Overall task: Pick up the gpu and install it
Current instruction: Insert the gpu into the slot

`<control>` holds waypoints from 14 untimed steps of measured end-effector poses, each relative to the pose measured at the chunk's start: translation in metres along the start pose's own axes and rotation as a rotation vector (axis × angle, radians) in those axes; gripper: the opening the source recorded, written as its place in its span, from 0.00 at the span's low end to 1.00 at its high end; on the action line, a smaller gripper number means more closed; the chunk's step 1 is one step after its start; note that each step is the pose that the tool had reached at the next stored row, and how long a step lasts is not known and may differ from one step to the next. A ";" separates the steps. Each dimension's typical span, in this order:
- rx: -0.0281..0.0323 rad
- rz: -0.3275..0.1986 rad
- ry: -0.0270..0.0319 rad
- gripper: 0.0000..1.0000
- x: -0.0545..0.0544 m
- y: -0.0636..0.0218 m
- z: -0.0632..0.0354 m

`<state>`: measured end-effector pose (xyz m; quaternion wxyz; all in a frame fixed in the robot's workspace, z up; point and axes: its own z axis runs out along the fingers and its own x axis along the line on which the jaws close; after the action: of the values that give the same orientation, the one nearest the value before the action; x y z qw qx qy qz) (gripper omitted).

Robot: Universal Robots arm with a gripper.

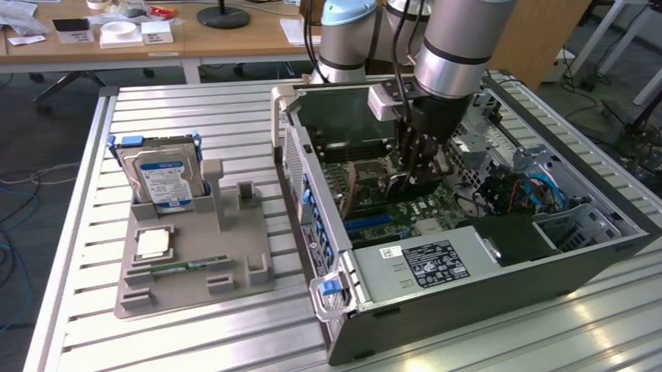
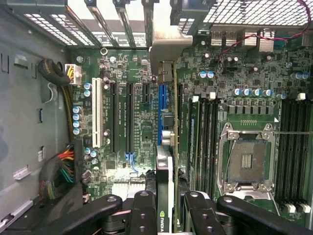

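Black fingers (image 2: 143,210) of the gripper (image 2: 164,210) clench the gpu (image 2: 165,161) edge-on near the middle of the open computer case (image 1: 466,287), silver bracket toward the rear wall, so its edge lines up with the blue slot (image 2: 162,100) on the motherboard (image 2: 132,122); the card looks not yet seated

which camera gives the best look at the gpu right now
The wrist view: the gpu sits edge-on between the fingers, near the blue slot. In the exterior view the arm hides most of it.
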<state>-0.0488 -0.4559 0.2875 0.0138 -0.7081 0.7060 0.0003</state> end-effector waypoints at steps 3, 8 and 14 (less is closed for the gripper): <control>-0.0001 0.000 0.0001 0.27 0.000 0.0021 0.0024; -0.0001 0.000 0.0002 0.27 0.000 0.0053 0.0064; 0.0000 0.000 0.0001 0.27 0.001 0.0058 0.0069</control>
<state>-0.0544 -0.4572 0.2805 0.0138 -0.7081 0.7060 0.0002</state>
